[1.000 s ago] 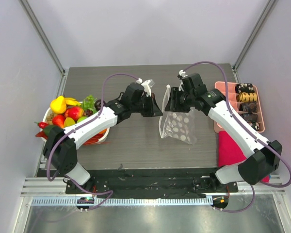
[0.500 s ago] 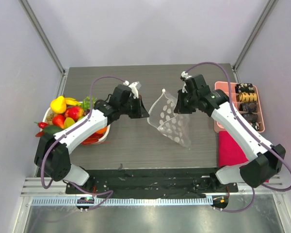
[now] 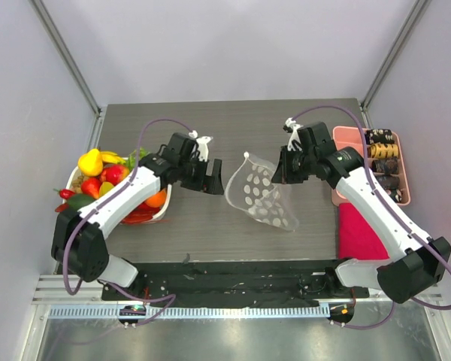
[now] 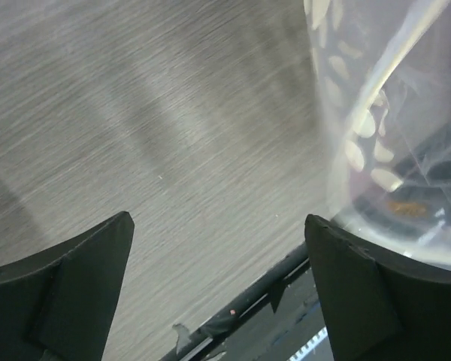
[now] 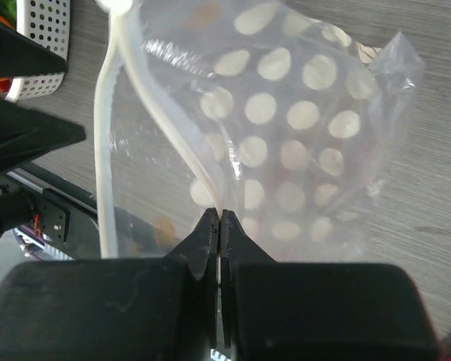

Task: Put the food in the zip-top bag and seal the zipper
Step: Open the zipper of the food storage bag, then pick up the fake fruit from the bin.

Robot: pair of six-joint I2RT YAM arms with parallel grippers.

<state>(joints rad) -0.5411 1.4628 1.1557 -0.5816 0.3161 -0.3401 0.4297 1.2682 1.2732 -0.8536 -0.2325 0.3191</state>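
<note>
The zip-top bag [image 3: 261,197] is clear with white dots and hangs over the table's middle, its mouth turned left. My right gripper [image 3: 283,170] is shut on the zipper [image 5: 193,162] strip at the bag's [image 5: 286,135] upper right edge; the jaws [no gap] meet at the right gripper [image 5: 219,215]. The other zipper strip [image 5: 104,143] hangs free. My left gripper [image 3: 207,174] stands open just left of the bag, holding nothing; in its wrist view the left gripper [image 4: 216,219] has bare table between its fingers and the bag [image 4: 376,128] at right. The food [image 3: 109,179] lies piled in a white basket [image 3: 162,213] at left.
A pink compartment tray [image 3: 344,162] of dark and yellow rolled-up socks stands at the right edge. A magenta cloth [image 3: 355,229] lies in front of it. The basket's perforated corner [image 5: 41,34] shows past the bag in the right wrist view.
My left gripper has let go of the bag, opened and drawn back to the left. My right gripper has shut on the zipper edge and shifted slightly right; the bag swung lower.
</note>
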